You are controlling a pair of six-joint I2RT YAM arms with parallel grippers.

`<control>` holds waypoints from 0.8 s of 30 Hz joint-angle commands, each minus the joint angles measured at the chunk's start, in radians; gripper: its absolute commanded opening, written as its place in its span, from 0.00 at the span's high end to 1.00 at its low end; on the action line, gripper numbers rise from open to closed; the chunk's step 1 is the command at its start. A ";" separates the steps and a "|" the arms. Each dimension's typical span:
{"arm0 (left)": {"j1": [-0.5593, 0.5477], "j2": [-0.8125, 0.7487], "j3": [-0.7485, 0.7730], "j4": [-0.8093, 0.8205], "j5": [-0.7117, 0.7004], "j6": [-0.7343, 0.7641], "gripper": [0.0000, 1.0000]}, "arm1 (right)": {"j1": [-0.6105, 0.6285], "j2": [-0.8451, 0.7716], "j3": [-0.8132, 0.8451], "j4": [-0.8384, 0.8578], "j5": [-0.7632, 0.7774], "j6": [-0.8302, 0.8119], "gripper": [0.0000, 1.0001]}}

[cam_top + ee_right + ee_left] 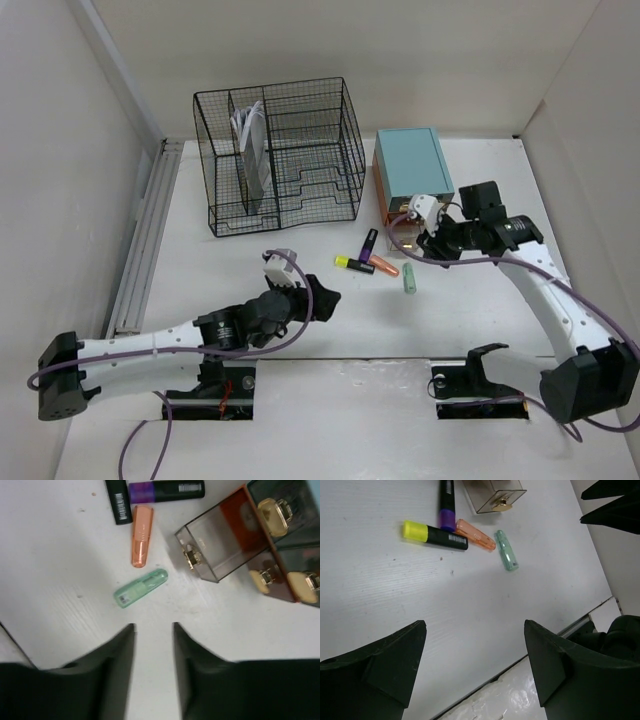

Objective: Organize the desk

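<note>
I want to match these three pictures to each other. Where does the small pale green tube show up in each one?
Top external: the pale green tube lies right of centre, just down and right of the orange tube.
Left wrist: upper middle, right of the orange tube.
Right wrist: left of centre, below the orange tube.
Shared landmark: the orange tube, its neighbour in every view.

We take this for a robot lab bench set up like an office: the desk (220, 275) is boxed in by bare white walls (60, 130), with two arms (150, 346) bolted at its near edge. On it we find a mesh organizer (300, 150), a drawer box (410, 160) and highlighters (353, 264).
</note>
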 commanded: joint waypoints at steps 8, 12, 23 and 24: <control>-0.017 -0.094 -0.072 -0.054 -0.062 -0.050 0.23 | 0.153 0.204 0.151 -0.118 0.200 0.088 0.36; -0.017 -0.094 -0.092 -0.023 -0.053 -0.050 0.23 | 0.221 0.266 0.064 -0.093 0.231 0.042 0.39; -0.017 -0.122 -0.102 -0.023 -0.053 -0.031 0.23 | 0.287 0.011 -0.122 -0.128 0.254 -0.686 0.55; -0.017 -0.122 -0.103 -0.023 -0.053 -0.031 0.22 | 0.263 0.033 -0.104 -0.150 0.254 -0.731 0.52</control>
